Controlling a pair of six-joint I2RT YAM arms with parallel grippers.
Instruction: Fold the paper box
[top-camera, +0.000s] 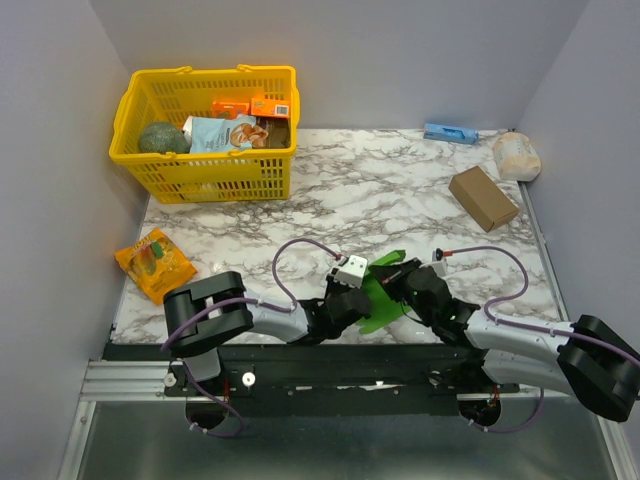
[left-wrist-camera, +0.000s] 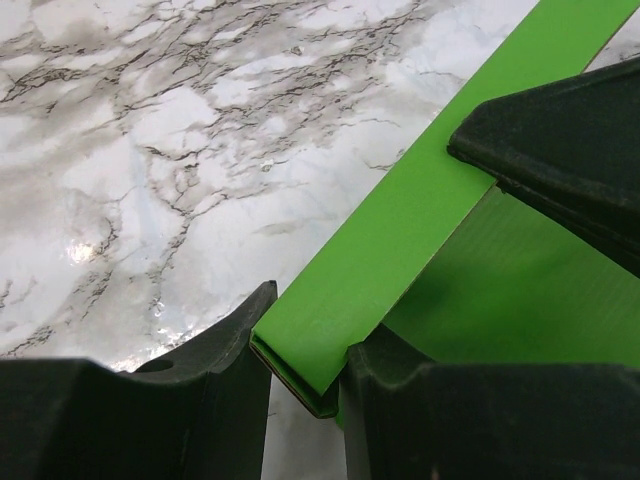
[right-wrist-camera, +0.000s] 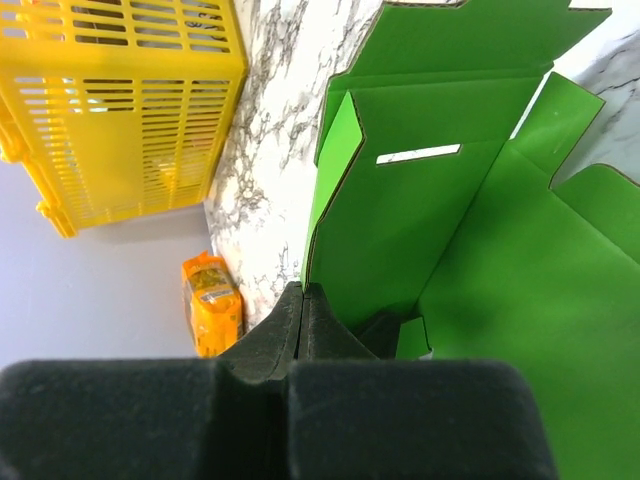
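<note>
Counts: one paper box (top-camera: 385, 295); two tools; one yellow basket (top-camera: 210, 175); one brown box (top-camera: 483, 197); one orange packet (top-camera: 155, 265); one small blue object (top-camera: 450, 132); one pale wrapped bundle (top-camera: 516, 155); all on one desk (top-camera: 400, 190).
Paper box: lies at the near edge of the desk, between the two tools; bright green thin card, matte and unprinted; opened out, with creased panels and small flaps, some standing up.
Left tool (top-camera: 368, 290): its two black fingers sit tight against either side of a narrow green strip of the box, gripping it.
Right tool (top-camera: 398, 283): fingers pressed together; the edge of an upright green panel runs into the seam between them (a thin pinch on the card).
Materials: the desk is glossy white marble pattern with grey veins; the basket is slotted plastic with two handles; the brown box is plain rectangular cardboard.
Left wrist view only: the left tool (left-wrist-camera: 305, 365) close up; the strip's cut end shows a thin brown edge.
Right wrist view only: a narrow slot (right-wrist-camera: 418, 155) cut in one inner panel.
Top view only: both arms together; the basket's contents.
</note>
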